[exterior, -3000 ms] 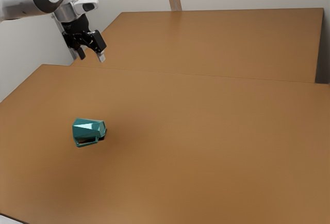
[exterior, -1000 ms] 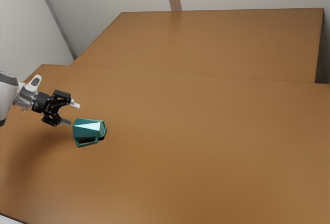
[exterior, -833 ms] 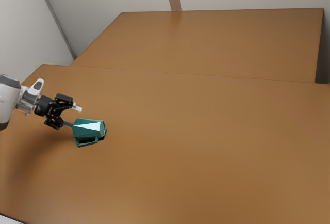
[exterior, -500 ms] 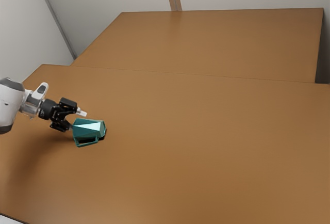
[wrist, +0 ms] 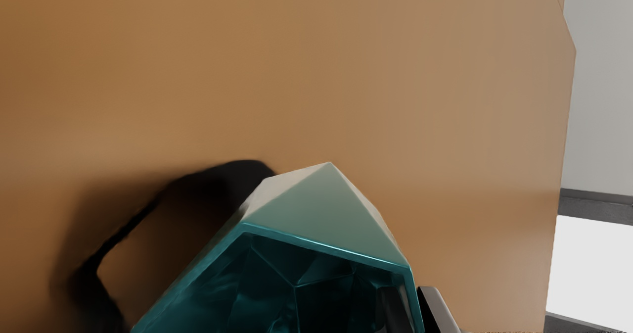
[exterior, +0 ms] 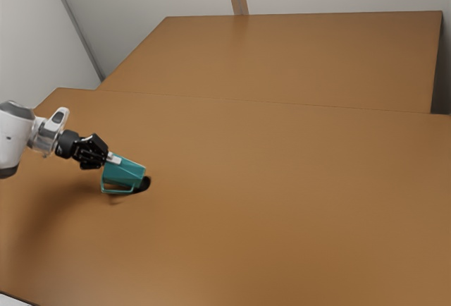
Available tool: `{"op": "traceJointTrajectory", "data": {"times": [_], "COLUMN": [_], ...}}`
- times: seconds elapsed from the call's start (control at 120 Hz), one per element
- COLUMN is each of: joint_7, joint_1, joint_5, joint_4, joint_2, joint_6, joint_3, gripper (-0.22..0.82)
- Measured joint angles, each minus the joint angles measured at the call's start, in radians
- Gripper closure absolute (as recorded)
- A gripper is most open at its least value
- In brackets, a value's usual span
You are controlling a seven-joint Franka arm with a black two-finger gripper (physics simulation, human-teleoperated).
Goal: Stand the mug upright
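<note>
My gripper [exterior: 113, 158] is at the mouth of the teal faceted mug [exterior: 125, 171], on the exterior view's left. In the wrist view the gripper [wrist: 417, 309] pinches one wall of the mug [wrist: 324, 219], one finger inside the mouth and the other outside. The mug is tilted, its mouth toward my hand and its base pointing away toward the exterior view's right. Its handle [exterior: 118, 192] hangs on the side nearer the exterior view's bottom. A dark shadow lies beside and beneath it.
The brown tabletop [exterior: 282, 200] extends around the mug, with a further brown surface [exterior: 303, 59] behind it. A table edge [wrist: 564, 165] runs beside pale wall and floor in the wrist view.
The arm has come down from above to the mug. Since half a second ago the fingers have closed on its wall, and the mug has tipped and shifted slightly, its mouth end higher.
</note>
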Motion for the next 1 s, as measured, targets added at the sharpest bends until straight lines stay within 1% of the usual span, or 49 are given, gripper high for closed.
{"op": "traceJointTrajectory", "data": {"times": [0.1,0.242,0.367,0.467,0.65,0.783,0.9,1.0], "joint_7": [0.007,0.005,-0.025,-0.067,-0.183,-0.269,-0.336,-0.388], "joint_1": [-0.001,-0.013,-0.069,-0.102,-0.139,-0.169,-0.201,-0.225], "joint_5": [0.001,0.017,0.125,0.257,0.557,0.715,0.791,0.831], "joint_4": [-0.002,-0.004,0.008,0.029,0.061,0.06,0.045,0.025], "joint_2": [-0.027,-0.1,-0.161,-0.191,-0.217,-0.226,-0.221,-0.216], "joint_6": [-0.01,-0.021,0.0,0.032,0.111,0.178,0.233,0.276], "joint_3": [-0.004,-0.026,-0.06,-0.102,-0.207,-0.271,-0.301,-0.314], "gripper": [0.76,0.77,0.78,0.78,0.78,0.79,0.79,0.79]}}
